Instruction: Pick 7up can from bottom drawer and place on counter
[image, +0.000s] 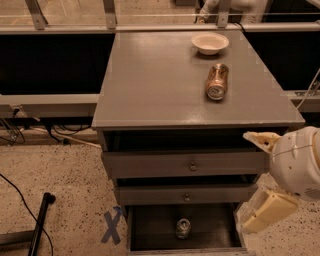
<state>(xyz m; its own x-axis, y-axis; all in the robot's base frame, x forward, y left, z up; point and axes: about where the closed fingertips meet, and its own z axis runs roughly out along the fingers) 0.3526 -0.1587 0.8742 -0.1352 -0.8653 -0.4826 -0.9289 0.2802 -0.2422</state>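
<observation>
Look low, under the front edge of the counter (160, 85). Find the bottom drawer (150, 225) there, pulled out and dark inside. See the 7up can (183, 228) standing up in it, near the middle, silver top facing up, apart from the walls. Not on the counter yet.

Look just off the front right corner of the counter, a little higher than the top, for the gripper (245, 182). Spread wide, holding nothing. Hanging higher than the 2 drawers with knobs (192, 165) and the bottom drawer, apart from the 7up can.

Up on the counter, see 1 copper can (217, 81) lying on its side near the right edge, round end facing the front edge. Behind it, close to the back right corner, find 1 small white bowl (210, 43). On the floor, left of the bottom drawer, spot a blue X (112, 226).
</observation>
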